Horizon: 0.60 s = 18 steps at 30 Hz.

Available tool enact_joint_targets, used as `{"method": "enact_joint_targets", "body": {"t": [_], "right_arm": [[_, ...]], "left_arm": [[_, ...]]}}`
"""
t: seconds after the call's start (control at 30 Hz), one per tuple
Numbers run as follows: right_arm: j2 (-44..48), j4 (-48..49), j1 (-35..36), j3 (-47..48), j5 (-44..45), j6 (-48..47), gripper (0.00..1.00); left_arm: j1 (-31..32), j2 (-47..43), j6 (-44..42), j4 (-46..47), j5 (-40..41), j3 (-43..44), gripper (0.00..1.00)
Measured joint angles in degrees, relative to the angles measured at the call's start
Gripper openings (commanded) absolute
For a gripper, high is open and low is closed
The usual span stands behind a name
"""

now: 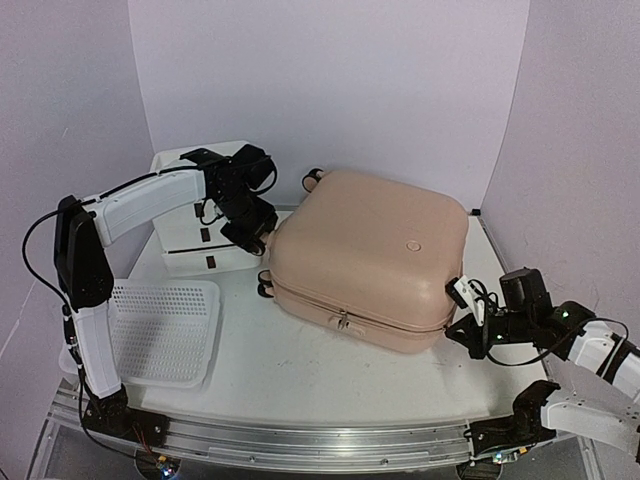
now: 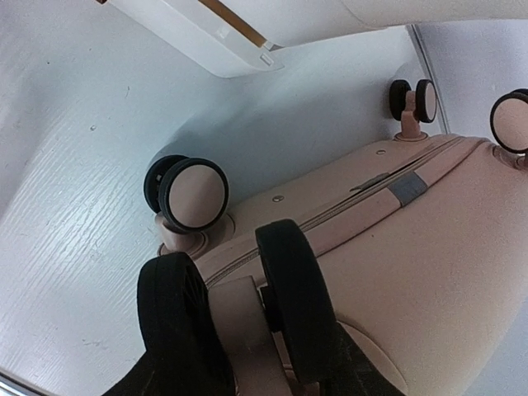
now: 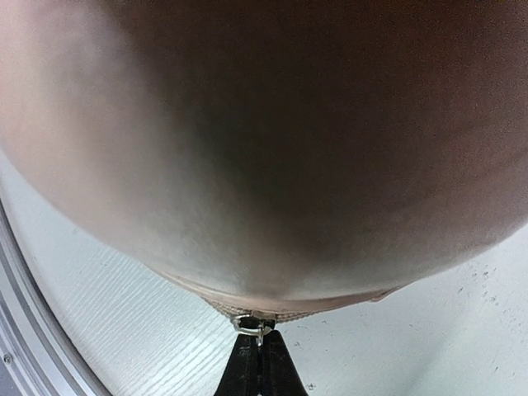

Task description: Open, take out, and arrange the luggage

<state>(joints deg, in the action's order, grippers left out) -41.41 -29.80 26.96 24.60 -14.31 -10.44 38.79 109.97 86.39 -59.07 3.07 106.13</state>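
The pale pink luggage (image 1: 370, 255) lies flat and closed in the middle of the table, wheels to the left. My left gripper (image 1: 255, 238) is at that wheel end. In the left wrist view its black fingers (image 2: 177, 330) sit close on either side of a caster's two black wheels, gripping them. Another caster wheel (image 2: 194, 194) stands just beyond, and two more (image 2: 417, 101) lie farther along. My right gripper (image 1: 458, 318) is at the luggage's near right corner. In the right wrist view it (image 3: 261, 351) is shut on the metal zipper pull (image 3: 257, 324).
A white drawer unit (image 1: 205, 215) stands behind my left gripper, close to the wheels. A white perforated basket (image 1: 165, 330) lies at the near left. A second zipper pull (image 1: 342, 321) hangs on the luggage's front seam. Pale walls surround the table on three sides.
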Motion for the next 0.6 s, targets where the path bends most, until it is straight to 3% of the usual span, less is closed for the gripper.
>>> {"method": "enact_joint_targets", "body": {"t": [0.43,0.6], "right_arm": [[4.1,-1.5,0.8,-1.4,6.7,2.6,0.0],[2.8,-0.2,1.0,-1.4,10.8,1.4,0.0]], "left_arm": [[0.3,-1.1,1.0,2.1,-2.1,-2.1,0.06],[0.3,-1.4,0.2,2.8,-2.2,-2.8,0.0]]}}
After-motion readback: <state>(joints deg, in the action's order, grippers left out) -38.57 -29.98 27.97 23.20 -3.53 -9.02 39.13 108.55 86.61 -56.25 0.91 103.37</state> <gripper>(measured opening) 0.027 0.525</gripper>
